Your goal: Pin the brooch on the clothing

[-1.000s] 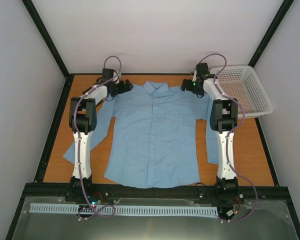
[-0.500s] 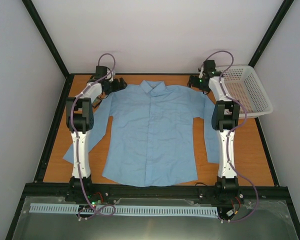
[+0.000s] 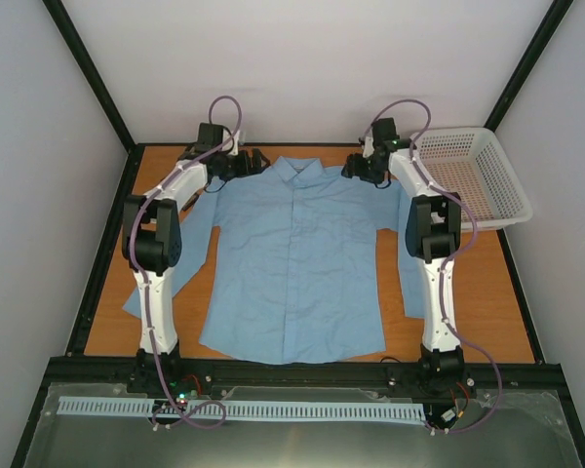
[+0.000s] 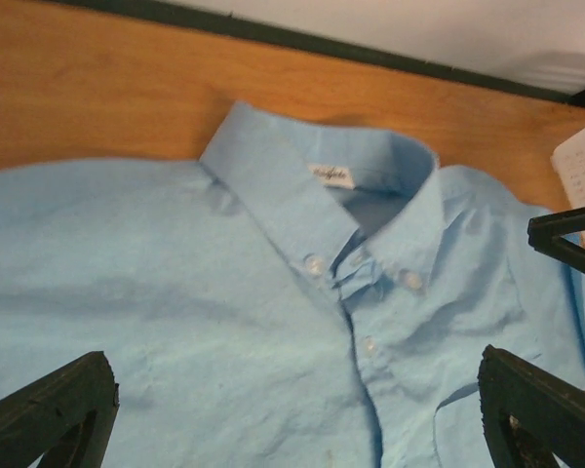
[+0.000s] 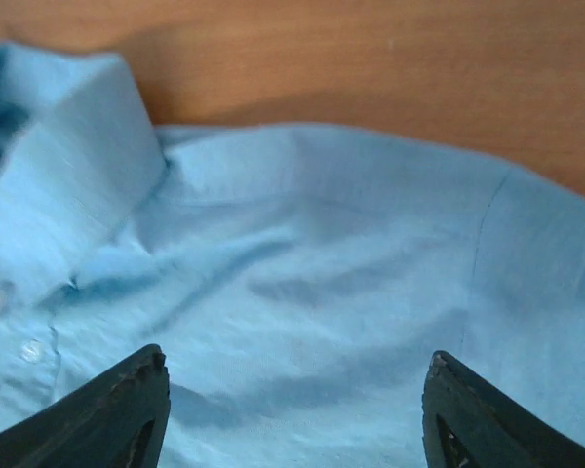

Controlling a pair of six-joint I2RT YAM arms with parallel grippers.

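Note:
The light blue shirt [image 3: 297, 258] lies flat, front up and buttoned, its collar [image 3: 300, 170] toward the far edge of the table. My left gripper [image 3: 256, 162] is open above the shirt's left shoulder; its view shows the collar [image 4: 317, 185] and top buttons between wide jaws. My right gripper [image 3: 356, 168] is open above the shirt's right shoulder [image 5: 312, 283], beside the collar [image 5: 63, 166]. Both grippers are empty. The brooch is not in view.
A white mesh basket [image 3: 473, 175] stands at the far right and overhangs the table's right edge. The shirt's sleeves lie beside the arm links on both sides. Black frame rails [image 3: 107, 249] border the wooden table [image 3: 487, 292].
Both grippers have moved inward from the shirt's outer shoulders toward the collar. The shirt has stayed flat since half a second ago.

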